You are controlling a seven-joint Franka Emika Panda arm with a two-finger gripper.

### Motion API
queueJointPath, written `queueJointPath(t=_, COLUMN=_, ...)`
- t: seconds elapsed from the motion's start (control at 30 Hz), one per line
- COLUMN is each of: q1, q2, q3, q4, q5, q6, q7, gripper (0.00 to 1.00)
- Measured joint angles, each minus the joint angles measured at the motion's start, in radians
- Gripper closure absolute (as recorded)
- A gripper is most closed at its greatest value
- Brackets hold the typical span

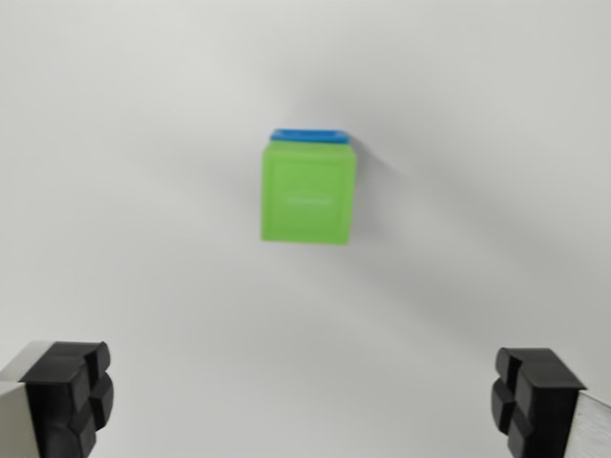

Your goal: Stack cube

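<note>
Along the bottom edge of the frame, the hand [305, 405] is spread wide, its 2 black fingertips [72, 396] holding nothing. Above centre, the green cube [308, 194] sits atop a blue cube [307, 135] on the white desk [115, 191]. Stacking looks done; the next move is probably a clean retreat.

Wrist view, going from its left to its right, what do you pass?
Left fingertip of the open tool → green cube, a blue cube's edge showing just beyond it → right fingertip.
</note>
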Motion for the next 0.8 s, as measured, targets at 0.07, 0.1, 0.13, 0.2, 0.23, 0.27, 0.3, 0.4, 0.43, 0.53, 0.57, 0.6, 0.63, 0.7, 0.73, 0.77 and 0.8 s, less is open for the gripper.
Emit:
queueJointPath(t=0.07, q1=0.000, q2=-0.008, q3=-0.001, q4=0.009, q5=0.001, q6=-0.016, q7=-0.001, gripper=0.00)
queueJointPath(t=0.1, q1=0.000, q2=-0.012, q3=-0.001, q4=0.014, q5=0.002, q6=-0.025, q7=-0.002, gripper=0.00)
queueJointPath(t=0.13, q1=0.000, q2=-0.017, q3=-0.001, q4=0.020, q5=0.003, q6=-0.036, q7=-0.002, gripper=0.00)
queueJointPath(t=0.2, q1=0.000, q2=-0.027, q3=-0.002, q4=0.031, q5=0.004, q6=-0.056, q7=-0.003, gripper=0.00)
queueJointPath(t=0.23, q1=0.000, q2=-0.030, q3=-0.002, q4=0.035, q5=0.004, q6=-0.063, q7=-0.003, gripper=0.00)
queueJointPath(t=0.27, q1=0.000, q2=-0.033, q3=-0.003, q4=0.041, q5=0.005, q6=-0.073, q7=-0.004, gripper=0.00)
queueJointPath(t=0.3, q1=0.000, q2=-0.037, q3=-0.003, q4=0.046, q5=0.005, q6=-0.082, q7=-0.004, gripper=0.00)
queueJointPath(t=0.4, q1=0.000, q2=-0.046, q3=-0.004, q4=0.063, q5=0.006, q6=-0.107, q7=-0.006, gripper=0.00)
queueJointPath(t=0.43, q1=0.000, q2=-0.049, q3=-0.004, q4=0.068, q5=0.007, q6=-0.116, q7=-0.006, gripper=0.00)
queueJointPath(t=0.53, q1=0.000, q2=-0.055, q3=-0.005, q4=0.080, q5=0.007, q6=-0.133, q7=-0.007, gripper=0.00)
queueJointPath(t=0.57, q1=0.000, q2=-0.057, q3=-0.006, q4=0.084, q5=0.007, q6=-0.140, q7=-0.007, gripper=0.00)
queueJointPath(t=0.6, q1=0.000, q2=-0.059, q3=-0.006, q4=0.088, q5=0.007, q6=-0.147, q7=-0.007, gripper=0.00)
queueJointPath(t=0.63, q1=0.000, q2=-0.061, q3=-0.006, q4=0.093, q5=0.008, q6=-0.153, q7=-0.008, gripper=0.00)
queueJointPath(t=0.7, q1=0.000, q2=-0.065, q3=-0.007, q4=0.101, q5=0.008, q6=-0.165, q7=-0.008, gripper=0.00)
queueJointPath(t=0.73, q1=0.000, q2=-0.066, q3=-0.007, q4=0.105, q5=0.008, q6=-0.170, q7=-0.008, gripper=0.00)
queueJointPath(t=0.77, q1=0.000, q2=-0.067, q3=-0.007, q4=0.107, q5=0.008, q6=-0.172, q7=-0.008, gripper=0.00)
queueJointPath(t=0.8, q1=0.000, q2=-0.069, q3=-0.007, q4=0.110, q5=0.008, q6=-0.177, q7=-0.009, gripper=0.00)
